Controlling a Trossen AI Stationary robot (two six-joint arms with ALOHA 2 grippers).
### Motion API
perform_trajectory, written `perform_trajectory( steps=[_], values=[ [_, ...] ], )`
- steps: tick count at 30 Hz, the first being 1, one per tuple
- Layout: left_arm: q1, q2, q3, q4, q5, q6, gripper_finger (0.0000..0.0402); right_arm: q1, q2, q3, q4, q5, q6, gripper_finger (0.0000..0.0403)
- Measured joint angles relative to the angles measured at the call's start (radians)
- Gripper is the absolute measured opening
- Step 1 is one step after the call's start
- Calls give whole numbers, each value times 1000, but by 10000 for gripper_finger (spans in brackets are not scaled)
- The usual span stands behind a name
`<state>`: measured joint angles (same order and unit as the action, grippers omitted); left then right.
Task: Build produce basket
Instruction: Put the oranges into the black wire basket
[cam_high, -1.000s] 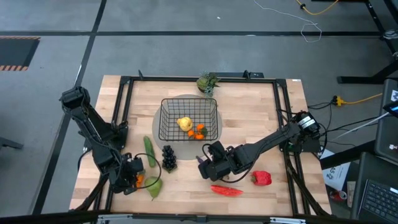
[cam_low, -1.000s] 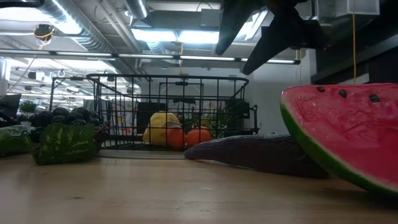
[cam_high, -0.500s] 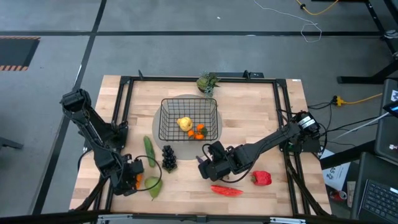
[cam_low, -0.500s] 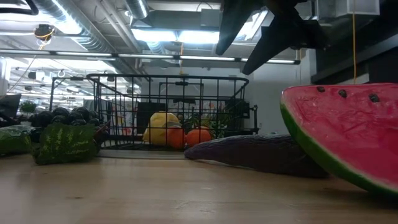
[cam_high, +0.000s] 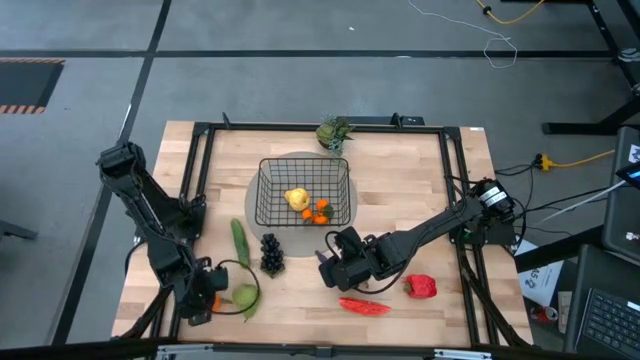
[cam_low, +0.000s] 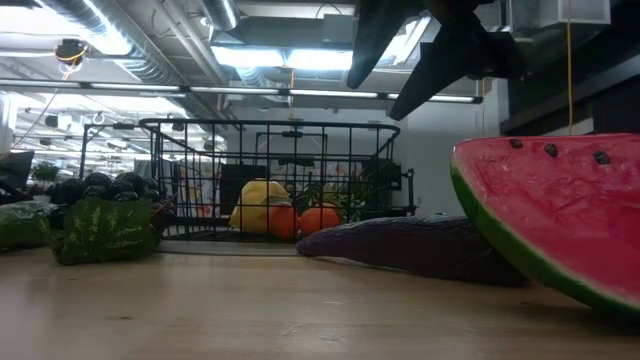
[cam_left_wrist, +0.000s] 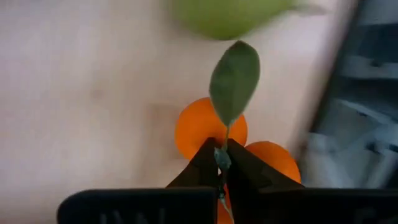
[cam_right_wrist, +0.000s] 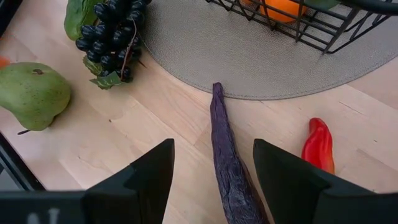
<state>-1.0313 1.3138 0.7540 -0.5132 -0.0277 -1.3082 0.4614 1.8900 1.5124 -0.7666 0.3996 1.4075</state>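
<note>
My left gripper (cam_high: 205, 300) is at the near left, shut on an orange cluster (cam_left_wrist: 210, 127), next to a green pear (cam_high: 243, 297) that lies on the table. My right gripper (cam_right_wrist: 213, 149) is open and hovers above the purple eggplant (cam_right_wrist: 227, 165), one finger on either side, touching nothing. The eggplant lies flat, its tip at the grey mat's edge. The black wire basket (cam_high: 270, 205) stands on the mat and holds a yellow pear (cam_high: 296, 198) and an orange cluster (cam_high: 320, 211). A cucumber (cam_high: 240, 243) and dark grapes (cam_high: 271, 254) lie left of the eggplant. My left gripper pinches the thin green leaf stem (cam_left_wrist: 221, 157) of the orange cluster between its two fingertips, from above. The leaf (cam_left_wrist: 234, 78) sticks out past the fingers. The oranges sit under the fingers; whether they are clear of the table I cannot tell.
A red chili (cam_right_wrist: 318, 146) lies beside the eggplant. A red pepper (cam_high: 421, 287) and a long red piece (cam_high: 363, 306) lie near the front right. A watermelon slice (cam_low: 550, 220) fills the low view's right. A leafy bunch (cam_high: 334, 132) lies at the far edge.
My left gripper has gone toward the table's near edge and a little left, taking the orange cluster with it, away from the green pear, which shows more fully now. My right arm has kept still.
</note>
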Motion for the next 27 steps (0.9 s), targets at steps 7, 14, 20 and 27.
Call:
perform_trajectory(
  steps=[7,14,20,27],
  values=[
    [21,-87,228,-194,-257,272,2,0,0,0,34,0,2,220],
    [97,-97,394,-456,-584,608,1,0,0,0,99,0,2,220],
    [273,-99,460,-463,-660,794,0,0,0,0,160,2,2,220],
    [581,-99,480,-451,-660,874,0,0,0,0,184,1,2,220]
  ],
)
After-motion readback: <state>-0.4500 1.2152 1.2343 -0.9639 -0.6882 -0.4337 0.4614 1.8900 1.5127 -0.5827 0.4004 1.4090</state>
